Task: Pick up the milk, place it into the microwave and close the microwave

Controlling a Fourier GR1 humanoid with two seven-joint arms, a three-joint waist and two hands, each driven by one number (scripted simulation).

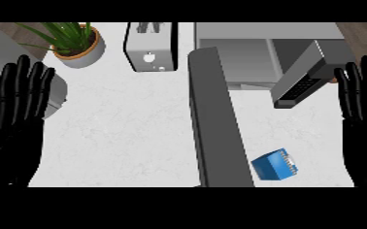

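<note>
Sitting tilted on the white bench point(129, 136) at the lower right of the frame is the milk point(275, 164), a small blue carton with a pale striped end, and nothing is touching it. Just to its left runs the open microwave door point(215, 126), a long dark slab stretching from the frame's bottom edge up toward the middle. Up from the carton, in the upper right, is the microwave point(243, 53) itself, grey, cavity open, with a slanted grey panel point(305, 77) carrying dark buttons beside it.

The right hand point(353, 97) shows along the right edge, fingers straight and pointing up, spread apart and holding nothing, well apart from the milk. The left hand point(22, 111) is over on the left edge, same deal: fingers up, open, empty.

Further out, top middle, there's a silver toaster point(150, 48), and in the upper left corner a potted plant point(72, 41) with green leaves in a pale pot.
</note>
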